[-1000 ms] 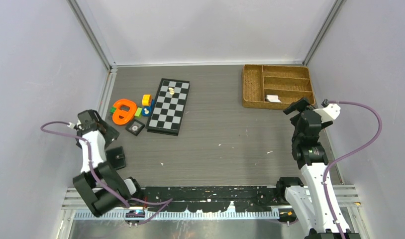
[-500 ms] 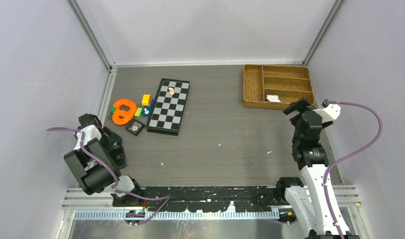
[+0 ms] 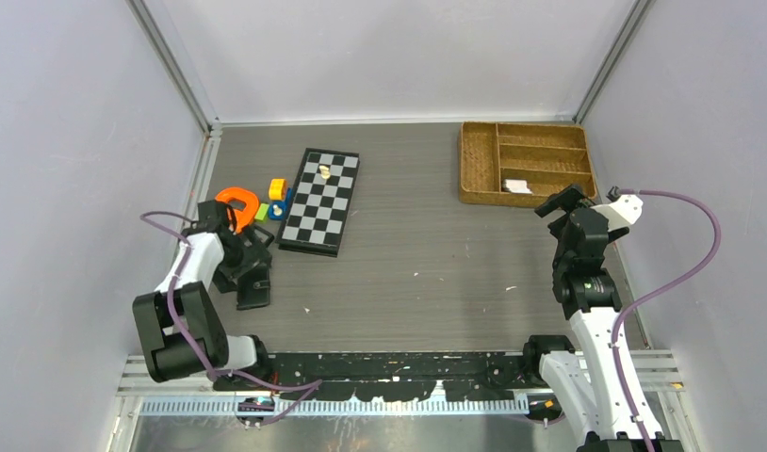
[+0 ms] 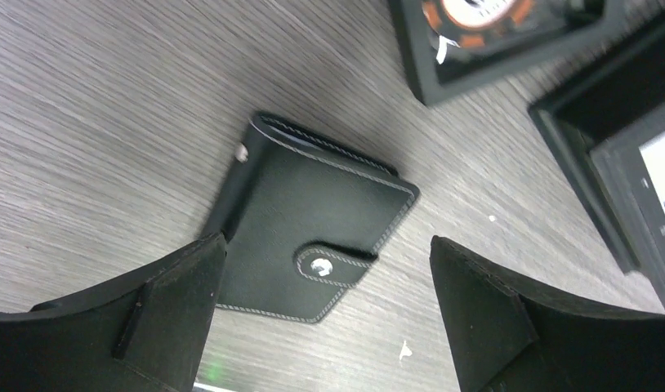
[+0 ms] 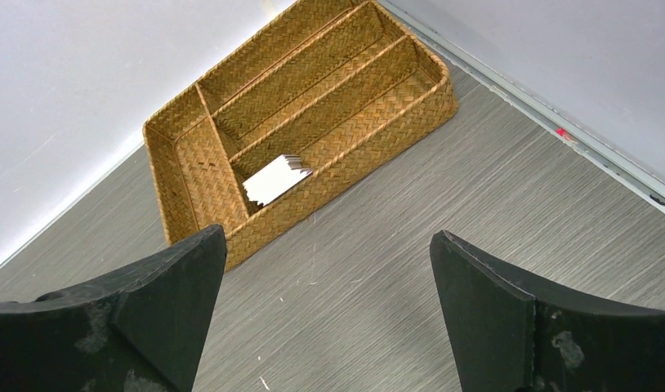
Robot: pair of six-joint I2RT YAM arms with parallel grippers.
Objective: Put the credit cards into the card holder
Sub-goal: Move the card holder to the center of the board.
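The card holder (image 4: 313, 237), a black folding wallet with its snap strap fastened, lies closed on the table. My left gripper (image 4: 327, 239) hangs open just above it, one finger on each side, touching nothing. A small stack of whitish credit cards (image 5: 276, 178) lies in one compartment of the brown woven tray (image 5: 362, 155), also seen at the back right in the top view as cards (image 3: 516, 185). My right gripper (image 5: 327, 233) is open and empty, held above the bare table a little in front of the tray.
A black box with an orange-rimmed dial (image 4: 493, 33) sits just beyond the wallet. The chessboard (image 3: 320, 201) lies to its right, with an orange ring toy (image 3: 236, 200) and a yellow block (image 3: 278, 188) nearby. Grey walls close in the table.
My left arm has swung from the table's left edge inward to the right, bringing its open gripper over the card holder. The right arm has not moved.
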